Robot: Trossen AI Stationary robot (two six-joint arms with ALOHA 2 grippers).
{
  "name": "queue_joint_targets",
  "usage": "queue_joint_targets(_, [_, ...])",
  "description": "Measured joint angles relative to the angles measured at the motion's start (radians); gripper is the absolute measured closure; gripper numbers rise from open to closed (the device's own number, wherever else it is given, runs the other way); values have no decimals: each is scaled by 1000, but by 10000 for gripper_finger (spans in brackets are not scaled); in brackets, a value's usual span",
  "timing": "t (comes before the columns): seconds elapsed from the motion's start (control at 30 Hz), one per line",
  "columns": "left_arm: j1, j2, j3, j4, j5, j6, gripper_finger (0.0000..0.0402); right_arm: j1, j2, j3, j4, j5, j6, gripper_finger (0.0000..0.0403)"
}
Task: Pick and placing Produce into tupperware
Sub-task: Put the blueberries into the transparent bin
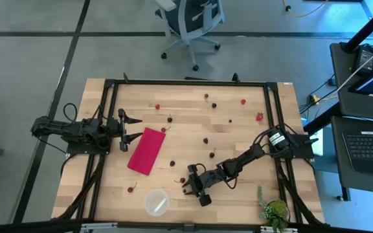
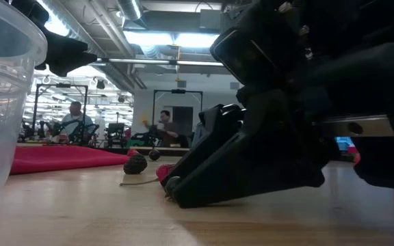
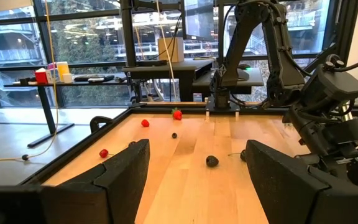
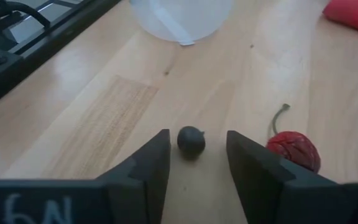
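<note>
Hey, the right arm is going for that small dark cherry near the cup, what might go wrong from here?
1. The dark cherry sits between the right tool fingers with gaps either side; being round, it may roll away.
2. A red wrinkled cherry lies just beside one finger and could get nudged.
3. The clear cup stands close ahead; a swing might bump it.

A magenta cloth (image 1: pixel 146 150) lies flat on the wooden desk (image 1: pixel 232 139), at nine o'clock from its centre. A green plant (image 1: pixel 274 210) stands at the five o'clock corner. Off the desk, an office chair (image 1: pixel 190 22) sits at twelve o'clock and a laptop (image 1: pixel 371 145) at three o'clock. Two people (image 2: pixel 164 126) sit far behind.
</note>
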Motion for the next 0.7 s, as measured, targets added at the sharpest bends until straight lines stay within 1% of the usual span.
queue_joint_targets(0.23, [0,0,0,0,0,1,142,0,0,0,0,3,1,266])
queue_joint_targets(0.6, [0,0,0,0,0,1,142,-1,0,0,0,5,1,337])
queue_joint_targets(0.7, [0,0,0,0,0,0,142,-1,0,0,1,5,1,350])
